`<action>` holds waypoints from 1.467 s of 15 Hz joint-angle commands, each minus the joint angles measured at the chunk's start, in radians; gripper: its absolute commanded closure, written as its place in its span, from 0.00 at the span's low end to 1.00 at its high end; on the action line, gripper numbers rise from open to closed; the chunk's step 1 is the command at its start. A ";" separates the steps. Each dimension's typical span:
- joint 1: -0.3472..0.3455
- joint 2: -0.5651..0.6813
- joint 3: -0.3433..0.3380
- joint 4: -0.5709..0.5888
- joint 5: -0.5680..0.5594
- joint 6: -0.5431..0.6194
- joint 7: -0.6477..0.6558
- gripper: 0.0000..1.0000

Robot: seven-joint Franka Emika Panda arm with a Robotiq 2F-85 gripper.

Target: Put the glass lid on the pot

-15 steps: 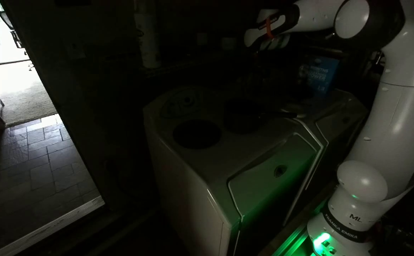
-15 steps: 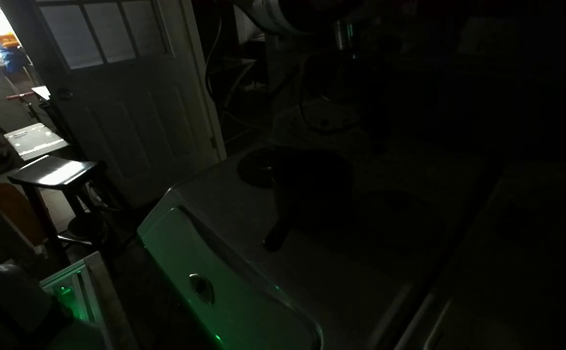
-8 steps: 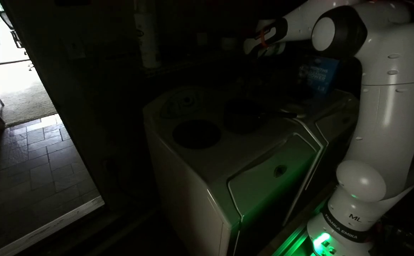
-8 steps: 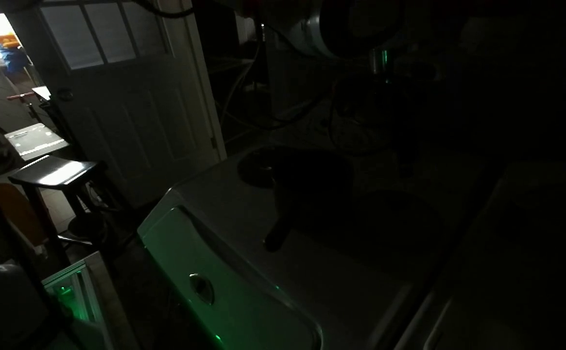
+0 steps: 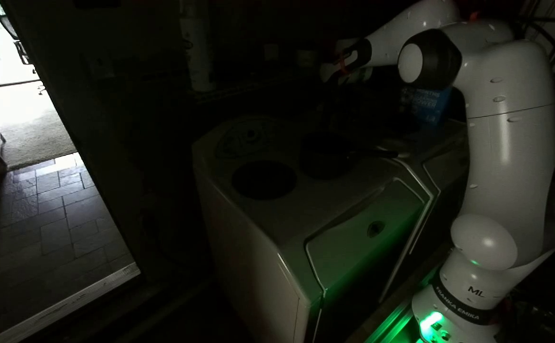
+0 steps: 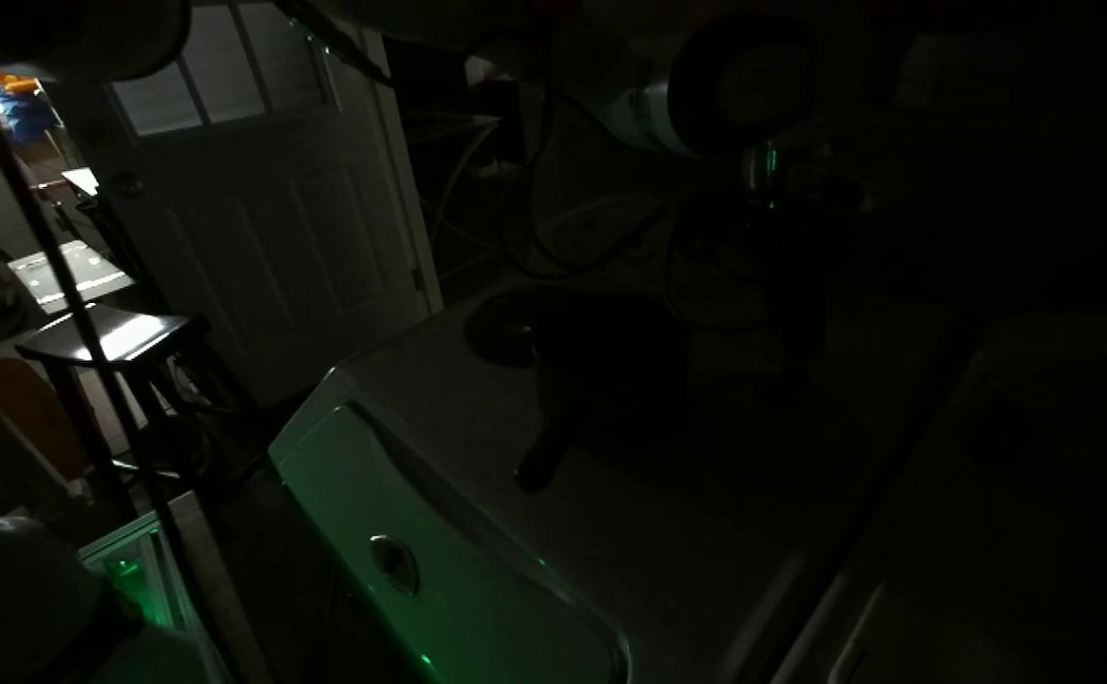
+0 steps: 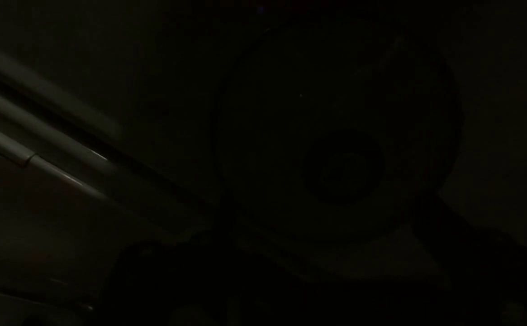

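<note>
Shadow blankets a smooth-topped, pale appliance [image 5: 272,219] as a robot arm [image 5: 506,157], its white shell rounded and glossy, bends over it. The pot [image 5: 325,162], dark, squat and round, sits upright on top in both exterior views, a straight handle [image 6: 543,461] jutting toward the appliance's front. A flat dark disc [image 5: 264,180] lies just beside it.

In the wrist view, the glass lid [image 7: 326,108] appears as a broad circle with a thin dark rim, off the pot, its round knob [image 7: 344,167] marked by a fainter ring. The gripper [image 7: 328,206] stands released, its fingers [image 7: 435,217] spread well apart along one edge of the lid; whether they touch the rim is too dark to tell. In an exterior view, the pot [image 6: 610,370] stands between the disc and the gripper's black silhouette.

A green light [image 5: 430,320] at the arm's base tints the curved front panel [image 5: 348,247], set with an oval badge [image 5: 376,229]. Farther back, a blue box [image 5: 432,109] bears white lettering, and a tall white cylinder [image 5: 200,62] carries dark print. Off to one side, irregular stone-like tiles [image 5: 67,209] meet a pale, flecked carpet [image 5: 44,124]. In an exterior view, a panelled door [image 6: 268,218] with divided panes stands past the appliance, near a dark stool [image 6: 106,332] whose flat seat gleams.
</note>
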 commanded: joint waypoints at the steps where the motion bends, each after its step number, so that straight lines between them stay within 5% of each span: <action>1: -0.002 0.073 -0.005 0.116 -0.003 -0.089 -0.007 0.00; 22: -0.012 0.227 0.004 0.250 0.001 -0.155 -0.055 0.00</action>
